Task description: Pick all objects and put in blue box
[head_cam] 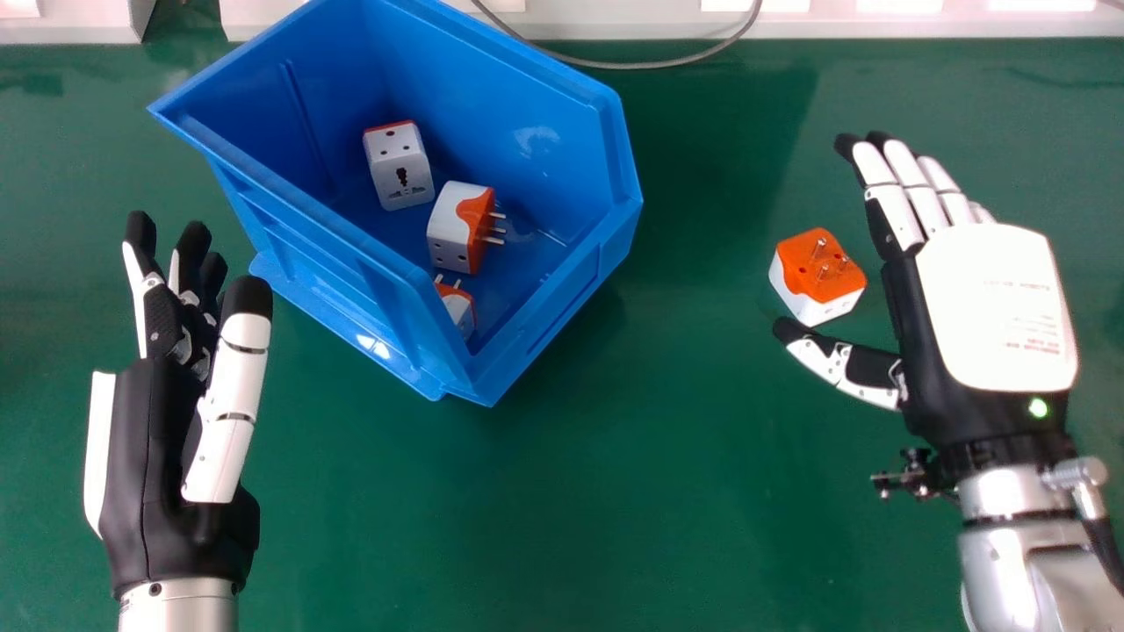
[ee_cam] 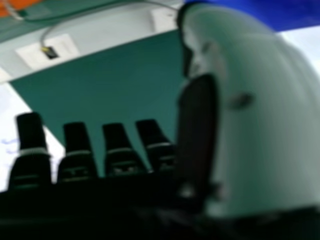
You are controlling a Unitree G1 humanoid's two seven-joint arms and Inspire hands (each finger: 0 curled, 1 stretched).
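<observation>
Head view showed the blue box [head_cam: 553, 307] set askew on the green table [head_cam: 562, 509], close to the table's far edge, its open top facing up. Three white-and-orange adapters were inside. The first adapter [head_cam: 399, 167] stood farthest back, with socket holes on its white faces and an orange strip along its top. The second adapter [head_cam: 452, 228] was just beside it, its orange face and metal pins pointing toward the box's right wall. The third adapter [head_cam: 458, 309] was near the box's near corner, partly hidden by the wall.

The fourth adapter [head_cam: 817, 272] sat on the table to the right of the box, well apart from it, with its orange face and pins upward. It was close to the thumb of the right hand [head_cam: 992, 307], whose back was turned up; its fingers were straight and its thumb stood out, apart from them. The left hand [head_cam: 145, 456] was to the left of the box, fingers relaxed and thumb apart. A grey cable [head_cam: 632, 65] looped over the table's far edge.

In the right hand view, the fingers [ee_cam: 77, 150] were extended, the thumb [ee_cam: 265, 125] apart from them.
</observation>
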